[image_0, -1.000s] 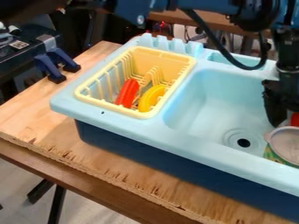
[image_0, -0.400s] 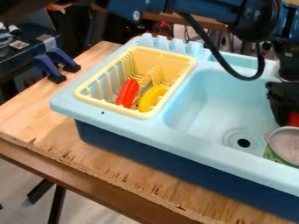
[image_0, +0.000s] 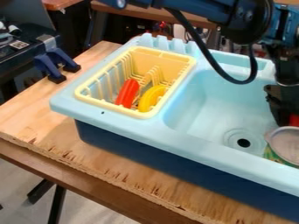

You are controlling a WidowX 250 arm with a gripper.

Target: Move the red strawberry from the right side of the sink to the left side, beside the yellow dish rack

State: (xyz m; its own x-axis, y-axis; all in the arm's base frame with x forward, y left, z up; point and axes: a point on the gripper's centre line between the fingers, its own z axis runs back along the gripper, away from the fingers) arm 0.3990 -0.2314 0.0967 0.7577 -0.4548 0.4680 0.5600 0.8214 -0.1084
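**Wooden surface [image_0: 88,175] bearing a toy sink [image_0: 192,144]**

Nearest in the basin, at the right, sits a green-sided can [image_0: 286,144] with a pale round end. Just behind it are a red object [image_0: 293,119] (partly hidden) and the black pincer [image_0: 285,113]; whether that is released, clenched or grasping the red object, I cannot tell. At left, a yellow rack [image_0: 81,97] holds red [image_0: 127,92] and yellow pieces [image_0: 152,97]. Farther back, the arm [image_0: 198,9] crosses the top.

The right edge cut off your gripper [image_0: 283,104], the red thing [image_0: 293,119] beside it, the can [image_0: 286,143] and the sink [image_0: 178,136]. Too little of that red thing was in sight for you to name it, and the can's bottom seemed hidden behind the sink's front rim. Your arm [image_0: 201,9] ran out past the top edge.
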